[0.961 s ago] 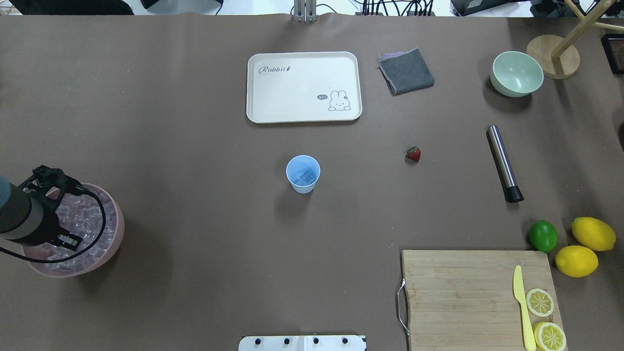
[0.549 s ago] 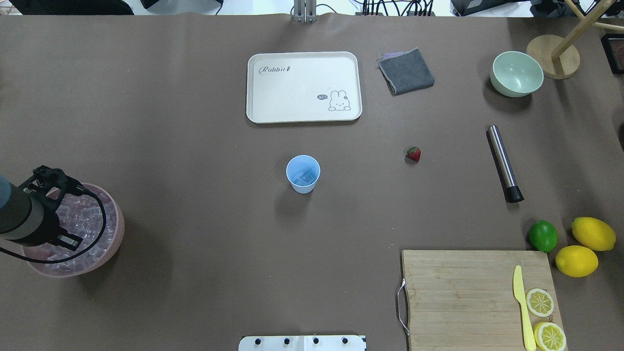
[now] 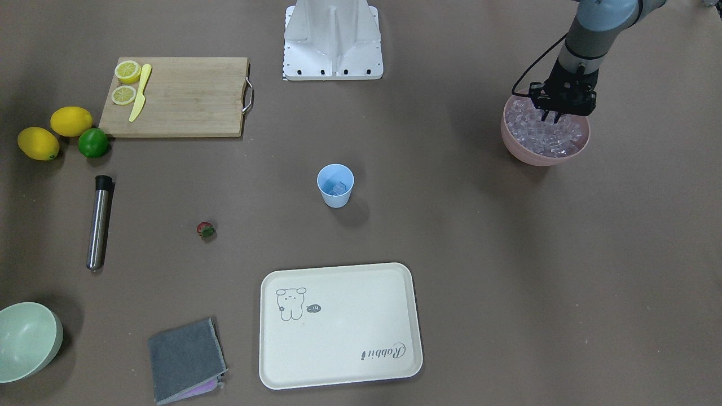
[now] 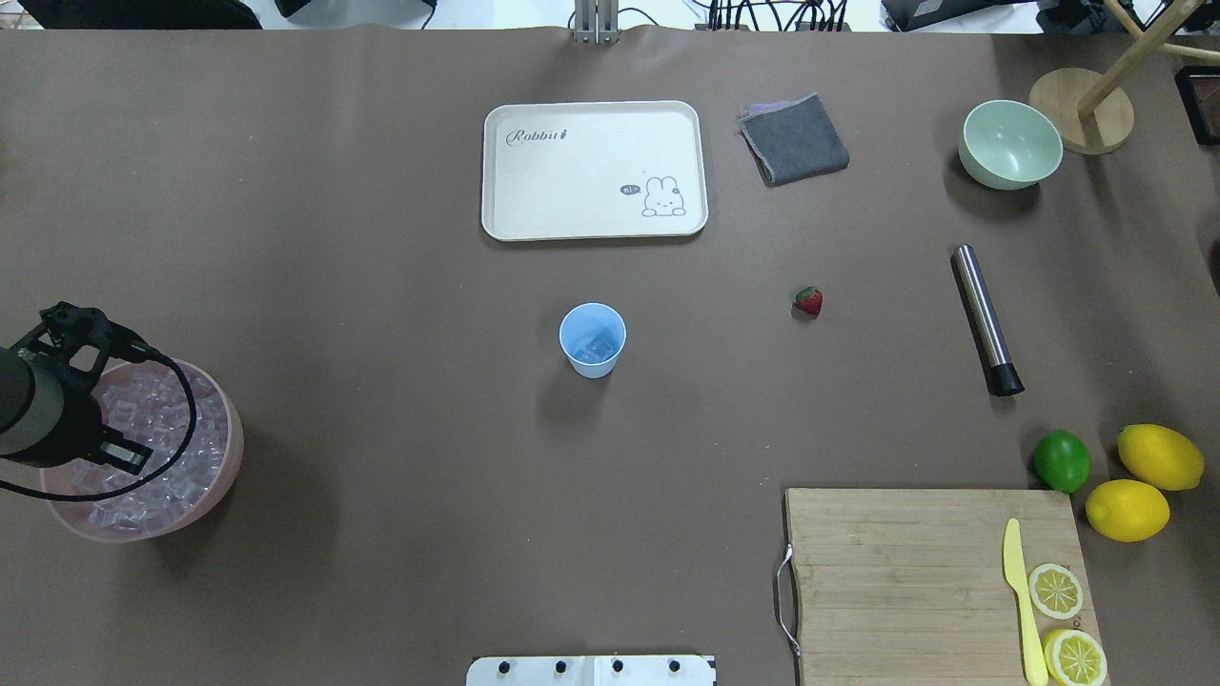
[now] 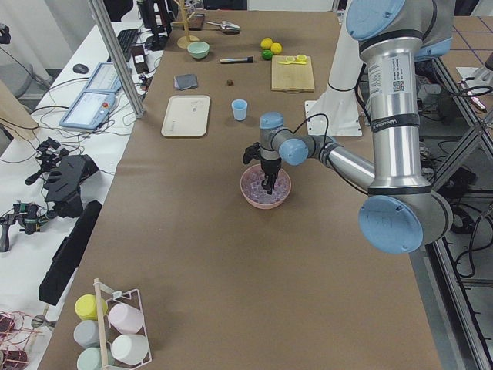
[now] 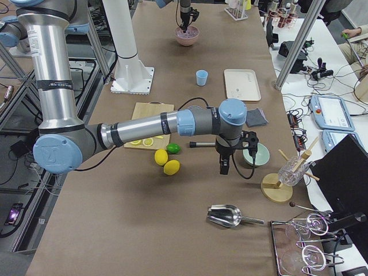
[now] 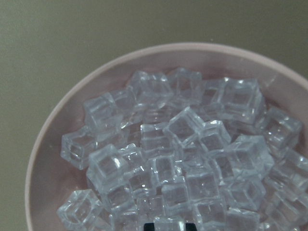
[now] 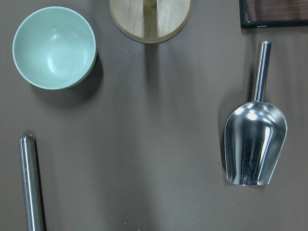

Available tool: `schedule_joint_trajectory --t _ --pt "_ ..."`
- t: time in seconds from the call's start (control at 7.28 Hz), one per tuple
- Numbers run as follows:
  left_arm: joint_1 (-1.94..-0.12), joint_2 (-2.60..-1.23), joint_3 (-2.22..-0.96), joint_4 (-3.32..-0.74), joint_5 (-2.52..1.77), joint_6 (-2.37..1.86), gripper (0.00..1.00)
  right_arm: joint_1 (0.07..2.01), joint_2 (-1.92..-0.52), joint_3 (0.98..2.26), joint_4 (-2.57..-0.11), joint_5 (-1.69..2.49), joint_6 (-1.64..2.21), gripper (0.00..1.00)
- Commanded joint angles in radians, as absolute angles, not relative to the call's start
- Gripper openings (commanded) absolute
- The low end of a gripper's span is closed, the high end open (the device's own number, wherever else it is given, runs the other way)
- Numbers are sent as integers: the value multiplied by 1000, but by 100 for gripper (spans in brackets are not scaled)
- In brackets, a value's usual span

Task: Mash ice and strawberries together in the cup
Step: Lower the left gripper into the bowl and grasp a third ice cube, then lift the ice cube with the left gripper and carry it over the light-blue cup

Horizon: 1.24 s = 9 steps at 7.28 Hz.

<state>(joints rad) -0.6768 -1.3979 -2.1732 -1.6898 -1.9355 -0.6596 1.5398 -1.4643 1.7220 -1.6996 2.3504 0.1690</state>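
The left gripper (image 3: 551, 117) has risen slightly over the pink bowl (image 4: 224, 476) of ice (image 4: 162, 429), far left of the cup (image 4: 592, 340); I cannot tell its opening. The cup stands upright, ice inside. Right of it the strawberry (image 4: 808, 301) lies with its leafy end toward the cup. Farther right, the right gripper (image 6: 223, 170) is equally unreadable.

Ice (image 4: 593, 347) seemingly in cup (image 4: 595, 370), strawberry (image 4: 808, 301) apart

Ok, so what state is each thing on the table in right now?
cup, upright, a few ice cubes inside.
strawberry, whole, lying apart from the cup.
pink bowl, upright, heaped with ice cubes.
left gripper, fingers down at the bowl's ice; open or shut unclear.
pale green bowl, upright, empty.
muddler, lying on its side.
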Motion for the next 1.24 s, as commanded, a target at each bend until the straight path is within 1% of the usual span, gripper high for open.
schedule_joint_trajectory --t 0.0,0.14,0.27,0.41,0.55,0.69,0.82,1.1 --pt "-796 -1384 -2252 -1697 -1960 -672 0 1540 -1465 1747 -1700 2352 204 100" --pt "-805 -1467 -2249 -1698 -1962 -714 0 1539 -1463 1747 -1700 2352 206 100" --pt "-804 -1594 -2228 -1700 -1962 -814 0 1539 -1463 1747 -1700 2353 206 100" --pt "-798 -1752 -2176 -1697 -1997 -931 0 1539 -1463 1747 -1700 2356 206 100" --pt "-786 -1911 -2098 -1697 -2026 -1013 0 1539 -1463 1747 -1700 2358 206 100" --pt "-741 -2015 -2029 -1697 -2016 -1031 0 1537 -1465 1746 -1700 2358 206 100" --pt "-714 -2061 -1967 -1736 -1982 -1031 0 1537 -1466 1746 -1700 2359 206 100" --pt "-596 -2071 -1828 -2011 -1855 -1081 0 1537 -1466 1746 -1700 2359 206 100"
